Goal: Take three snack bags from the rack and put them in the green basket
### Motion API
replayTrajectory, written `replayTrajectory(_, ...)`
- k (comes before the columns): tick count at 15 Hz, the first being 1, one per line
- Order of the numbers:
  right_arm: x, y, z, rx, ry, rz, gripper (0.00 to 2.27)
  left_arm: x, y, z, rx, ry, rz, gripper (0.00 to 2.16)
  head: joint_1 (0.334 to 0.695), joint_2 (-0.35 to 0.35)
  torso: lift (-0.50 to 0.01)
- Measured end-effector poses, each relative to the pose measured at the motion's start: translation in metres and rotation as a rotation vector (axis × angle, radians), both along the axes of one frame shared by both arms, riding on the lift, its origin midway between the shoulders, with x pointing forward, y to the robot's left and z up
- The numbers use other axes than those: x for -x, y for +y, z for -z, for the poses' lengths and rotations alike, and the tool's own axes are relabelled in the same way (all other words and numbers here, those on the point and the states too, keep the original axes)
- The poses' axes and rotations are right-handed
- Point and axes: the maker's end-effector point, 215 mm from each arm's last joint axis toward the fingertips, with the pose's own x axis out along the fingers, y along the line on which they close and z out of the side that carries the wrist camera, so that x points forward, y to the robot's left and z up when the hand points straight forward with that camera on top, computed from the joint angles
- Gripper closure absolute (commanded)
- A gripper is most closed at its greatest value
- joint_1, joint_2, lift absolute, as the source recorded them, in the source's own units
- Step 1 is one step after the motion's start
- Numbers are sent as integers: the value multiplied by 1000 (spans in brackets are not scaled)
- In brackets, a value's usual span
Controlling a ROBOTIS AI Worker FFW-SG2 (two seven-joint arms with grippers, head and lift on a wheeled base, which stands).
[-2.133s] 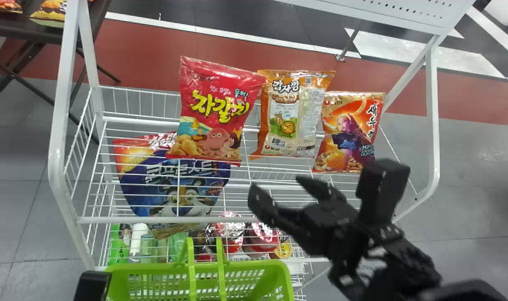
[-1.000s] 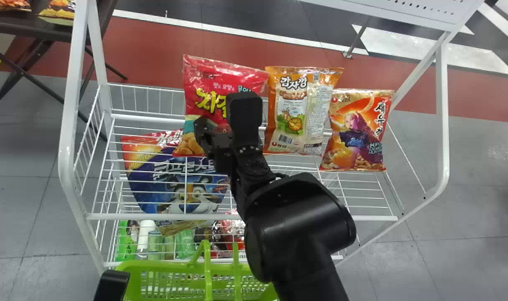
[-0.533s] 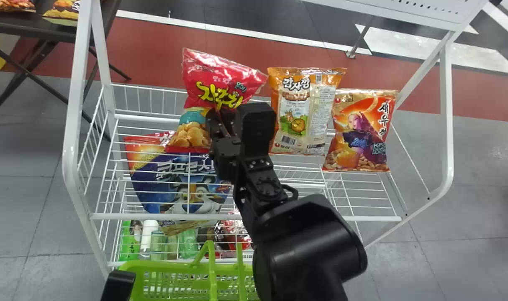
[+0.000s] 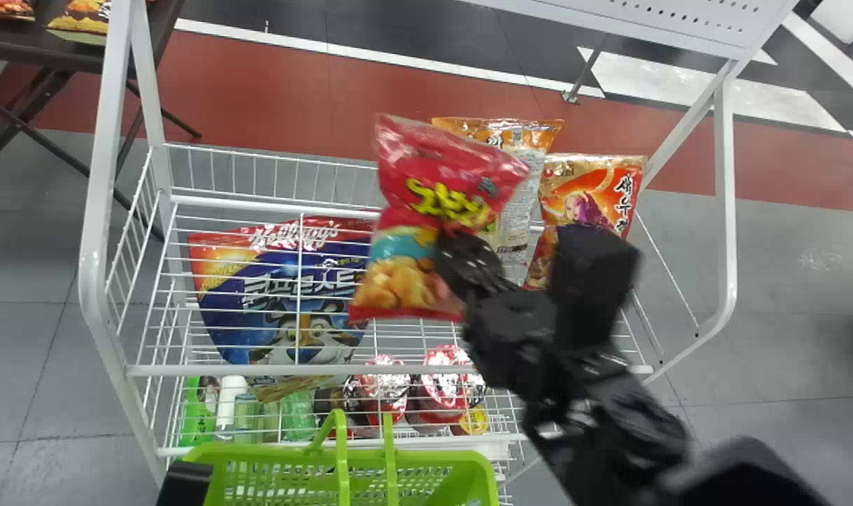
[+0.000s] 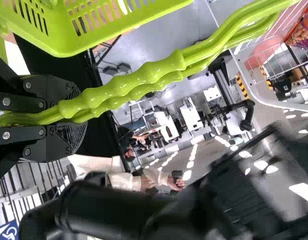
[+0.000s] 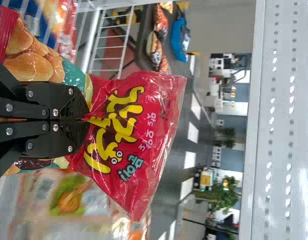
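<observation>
"Head view, centre: what was shown?"

"Red snack bag (image 4: 433, 186), pinched in the right gripper (image 4: 460, 249)."

"Lower left?"

"Left gripper (image 4: 184, 481), which was closed on the handles (image 4: 341, 457) of the green basket (image 4: 461, 458)."

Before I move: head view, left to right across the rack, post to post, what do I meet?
Rack's left post → blue bag → red bag in right tool → cream-orange bag → red-orange bag → rack's right post.
</observation>
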Motion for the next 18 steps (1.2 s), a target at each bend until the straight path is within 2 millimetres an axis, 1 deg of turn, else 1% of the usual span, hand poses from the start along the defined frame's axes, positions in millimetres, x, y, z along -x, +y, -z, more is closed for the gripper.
replayTrajectory(1, 18, -13, -6, -17, 13, -6, 2216, -1, 0, 0, -1, 1, -1, 1548, 695, -350, -6)
replayTrajectory(3, 47, -27, -13, -19, 39, -18, 2216, -2, 0, 2, -6, 2, -5, 1548, 695, -350, -6)
replayTrajectory(4, 62, -33, -10, -9, 74, -19, 2216, -2, 0, 4, -9, 3, -8, 1548, 695, -350, -6)
replayTrajectory(5, 74, -36, -2, -1, 117, -21, 2216, -3, 0, 4, -11, 3, -9, 1548, 695, -350, -6)
replayTrajectory(6, 89, -40, 15, 2, 188, -26, 2216, -3, 0, 4, -13, 2, -11, 1548, 695, -350, -6)
replayTrajectory(9, 139, -44, 77, -33, 455, -29, 2216, -7, 3, 6, -22, -4, -22, 1548, 695, -350, -6)
replayTrajectory(10, 155, -44, 92, -41, 528, -29, 2216, -9, 4, 6, -23, -7, -26, 1548, 695, -350, -6)
replayTrajectory(12, 192, -35, 119, -79, 678, -53, 2216, -10, 5, 5, -20, -9, -29, 1548, 695, -350, -6)
replayTrajectory(13, 210, -26, 128, -111, 746, -76, 2216, -10, 5, 5, -18, -9, -29, 1548, 695, -350, -6)
replayTrajectory(15, 234, -8, 142, -160, 836, -120, 2216, -10, 5, 5, -17, -8, -28, 1548, 695, -350, -6)
replayTrajectory(16, 240, 2, 147, -172, 859, -144, 2216, -9, 4, 4, -16, -8, -26, 1548, 695, -350, -6)
replayTrajectory(18, 243, 19, 154, -186, 871, -183, 2216, -7, 2, 3, -14, -9, -22, 1548, 695, -350, -6)
